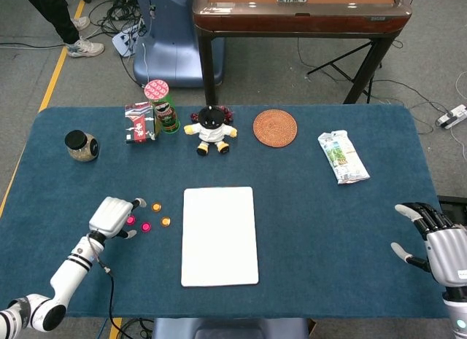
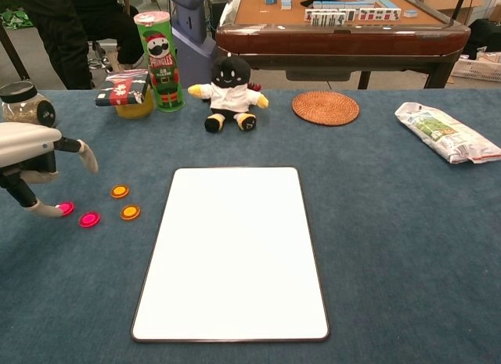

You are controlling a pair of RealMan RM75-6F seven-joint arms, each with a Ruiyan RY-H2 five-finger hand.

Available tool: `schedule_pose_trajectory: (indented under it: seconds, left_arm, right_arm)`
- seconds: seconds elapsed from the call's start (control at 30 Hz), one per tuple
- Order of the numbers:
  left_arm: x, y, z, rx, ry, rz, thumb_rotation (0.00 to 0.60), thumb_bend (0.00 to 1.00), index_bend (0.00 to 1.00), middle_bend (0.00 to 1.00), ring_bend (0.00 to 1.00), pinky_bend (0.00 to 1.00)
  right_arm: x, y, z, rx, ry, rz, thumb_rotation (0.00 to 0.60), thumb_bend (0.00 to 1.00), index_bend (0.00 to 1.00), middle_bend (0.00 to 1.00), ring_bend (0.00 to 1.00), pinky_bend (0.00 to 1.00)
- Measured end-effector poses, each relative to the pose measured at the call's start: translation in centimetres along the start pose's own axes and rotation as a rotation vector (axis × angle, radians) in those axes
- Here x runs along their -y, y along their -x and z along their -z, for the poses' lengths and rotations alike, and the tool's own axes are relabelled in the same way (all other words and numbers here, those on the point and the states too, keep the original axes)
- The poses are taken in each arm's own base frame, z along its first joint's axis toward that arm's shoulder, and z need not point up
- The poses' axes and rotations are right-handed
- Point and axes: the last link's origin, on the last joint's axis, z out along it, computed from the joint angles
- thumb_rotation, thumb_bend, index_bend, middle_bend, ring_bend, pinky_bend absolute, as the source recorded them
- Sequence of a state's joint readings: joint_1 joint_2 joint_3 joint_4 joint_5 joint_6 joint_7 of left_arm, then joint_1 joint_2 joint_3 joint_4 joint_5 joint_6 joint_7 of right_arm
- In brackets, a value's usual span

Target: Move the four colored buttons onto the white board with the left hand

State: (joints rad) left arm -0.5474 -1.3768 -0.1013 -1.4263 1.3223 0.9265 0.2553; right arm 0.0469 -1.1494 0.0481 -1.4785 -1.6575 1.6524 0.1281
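Fingers [image 2: 47,210] of the left hand [image 1: 112,216] are spread and reach down at the leftmost pink button [image 2: 66,208], one fingertip touching it or just beside it; from the chest view it seems nothing is gripped yet. Right hand [image 1: 438,244] rests at the desk's right edge, well away from the white board, its fingers apart and holding nothing.

Blue desk [image 1: 306,208] carries everything. White board [image 1: 219,235] lies flat near its middle, long axis running from the robot's side toward the far edge. None of the four buttons is on it: all lie just left of the board. The second pink button [image 2: 89,219] sits nearer the board than the first, then the two orange buttons [image 2: 130,212], one beyond the other.

Beyond the board stand a plush doll [image 1: 211,130], a woven coaster [image 1: 275,127] and a Pringles can [image 1: 161,105] upright with a small box [image 1: 139,122] beside it. A snack packet [image 1: 342,157] lies right of the board. A lidded glass jar [image 1: 81,145], far left of the board, holds something grainy.
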Motion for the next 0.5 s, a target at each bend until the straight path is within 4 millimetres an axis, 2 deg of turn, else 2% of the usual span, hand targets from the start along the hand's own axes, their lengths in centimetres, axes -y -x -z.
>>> schedule_pose_trajectory:
  seconds: [0.5]
  left_arm:
    - [1.4,1.3,-1.0,0.057,-0.063,-0.028,0.6,0.17,0.45,1.0,1.0,1.0]
  right_arm:
    - [0.1,0.3,-0.1,0.021,0.004,0.006,0.6,0.0,0.25,0.26,0.2,0.35]
